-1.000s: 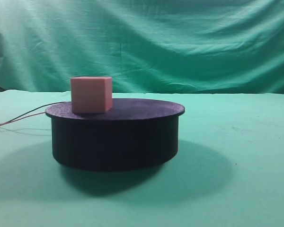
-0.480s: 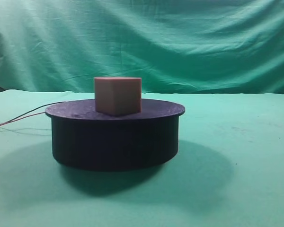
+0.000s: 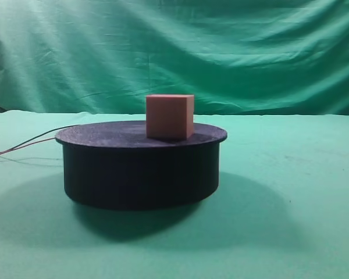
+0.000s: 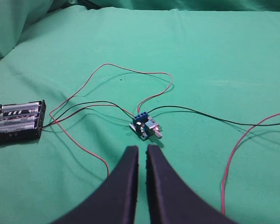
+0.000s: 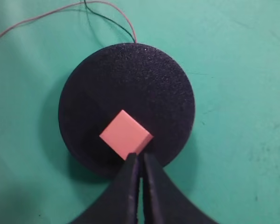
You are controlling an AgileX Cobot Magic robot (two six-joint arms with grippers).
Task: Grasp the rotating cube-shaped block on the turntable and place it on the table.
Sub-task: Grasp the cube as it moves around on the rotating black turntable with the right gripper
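The pinkish cube-shaped block (image 3: pixel 170 116) sits on the black turntable (image 3: pixel 141 165), right of its middle in the exterior view. In the right wrist view the block (image 5: pixel 126 135) lies on the near part of the disc (image 5: pixel 126 79). My right gripper (image 5: pixel 140 157) is shut and empty, high above, its tips lined up with the block's near corner. My left gripper (image 4: pixel 142 150) is shut and empty over the green table (image 4: pixel 224 56), near a small circuit board (image 4: pixel 145 128). Neither gripper shows in the exterior view.
A black battery holder (image 4: pixel 17 122) lies at the left of the left wrist view. Red and black wires (image 4: pixel 130 72) run over the cloth from it to the board and on to the turntable (image 3: pixel 23 144). A green backdrop (image 3: pixel 174 52) hangs behind.
The block has ridden the turning disc from the left side to right of the middle, turning as it went. No gripper shows in the earlier frames.
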